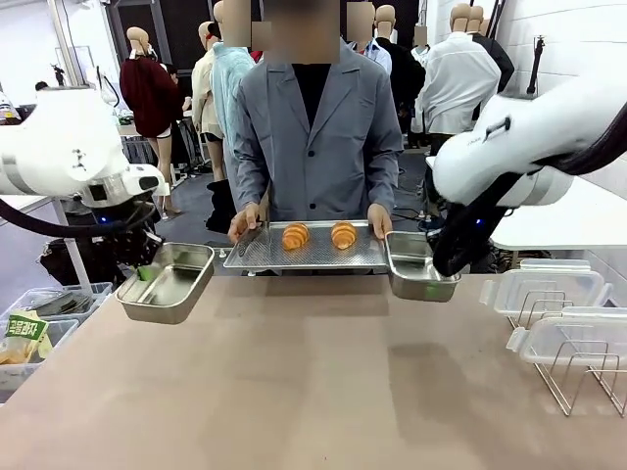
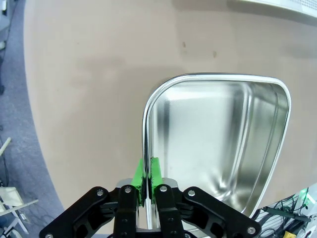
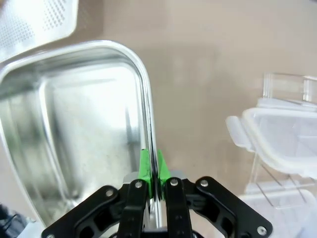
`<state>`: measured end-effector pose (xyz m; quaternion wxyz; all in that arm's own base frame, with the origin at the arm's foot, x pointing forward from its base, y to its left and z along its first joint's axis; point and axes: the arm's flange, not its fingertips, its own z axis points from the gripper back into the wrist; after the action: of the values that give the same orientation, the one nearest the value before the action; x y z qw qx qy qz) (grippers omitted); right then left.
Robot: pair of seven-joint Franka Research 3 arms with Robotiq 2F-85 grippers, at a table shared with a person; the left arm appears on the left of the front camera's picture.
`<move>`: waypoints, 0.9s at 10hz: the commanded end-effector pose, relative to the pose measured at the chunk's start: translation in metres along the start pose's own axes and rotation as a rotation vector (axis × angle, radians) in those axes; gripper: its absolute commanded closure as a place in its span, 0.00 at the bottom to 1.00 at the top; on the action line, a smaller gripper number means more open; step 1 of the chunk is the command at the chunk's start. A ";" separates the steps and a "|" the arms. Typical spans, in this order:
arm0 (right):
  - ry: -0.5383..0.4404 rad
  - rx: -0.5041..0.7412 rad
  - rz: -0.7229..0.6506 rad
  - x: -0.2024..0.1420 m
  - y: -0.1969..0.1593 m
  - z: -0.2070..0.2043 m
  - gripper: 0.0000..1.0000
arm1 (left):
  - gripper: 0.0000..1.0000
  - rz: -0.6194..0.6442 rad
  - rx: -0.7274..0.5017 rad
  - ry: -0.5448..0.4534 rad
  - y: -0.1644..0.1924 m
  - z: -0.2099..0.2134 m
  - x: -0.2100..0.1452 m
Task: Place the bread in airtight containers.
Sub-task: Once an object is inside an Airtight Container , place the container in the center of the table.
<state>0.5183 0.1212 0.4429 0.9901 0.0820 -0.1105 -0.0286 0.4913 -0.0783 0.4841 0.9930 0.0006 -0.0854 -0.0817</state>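
Observation:
Two golden croissants (image 1: 295, 235) (image 1: 344, 234) lie on a perforated steel tray (image 1: 306, 257) that a person holds at the table's far edge. My left gripper (image 1: 145, 272) (image 2: 148, 174) is shut on the rim of an empty steel tub (image 1: 168, 283) (image 2: 218, 139), held above the table at the left. On the right, my right gripper (image 1: 436, 274) (image 3: 154, 171) is shut on the rim of the other empty steel tub (image 1: 416, 267) (image 3: 74, 124), held next to the tray's right end.
Two clear clip lids (image 1: 545, 291) (image 1: 573, 338) (image 3: 282, 134) rest on a wire rack (image 1: 578, 377) at the right. The person's hands (image 1: 246, 221) (image 1: 380, 219) grip the tray's two ends. Plastic bins (image 1: 39, 328) stand off the table at the left.

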 end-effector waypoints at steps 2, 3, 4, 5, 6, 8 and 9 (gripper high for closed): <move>0.091 -0.077 -0.032 0.019 0.004 -0.002 1.00 | 1.00 0.040 -0.030 0.005 -0.002 0.002 0.004; 0.031 -0.016 -0.003 0.003 -0.005 0.009 1.00 | 1.00 0.000 0.001 0.001 0.000 0.008 -0.003; 0.031 -0.016 -0.003 0.003 -0.005 0.009 1.00 | 1.00 0.000 0.001 0.001 0.000 0.008 -0.003; 0.031 -0.016 -0.003 0.003 -0.005 0.009 1.00 | 1.00 0.000 0.001 0.001 0.000 0.008 -0.003; 0.031 -0.016 -0.003 0.003 -0.005 0.009 1.00 | 1.00 0.000 0.001 0.001 0.000 0.008 -0.003; 0.031 -0.016 -0.003 0.003 -0.005 0.009 1.00 | 1.00 0.000 0.001 0.001 0.000 0.008 -0.003; 0.031 -0.016 -0.003 0.003 -0.005 0.009 1.00 | 1.00 0.000 0.001 0.001 0.000 0.008 -0.003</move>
<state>0.5239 0.1142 0.4523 0.9940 0.0646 -0.0832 -0.0311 0.4876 -0.0790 0.4883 0.9935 -0.0030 -0.0813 -0.0799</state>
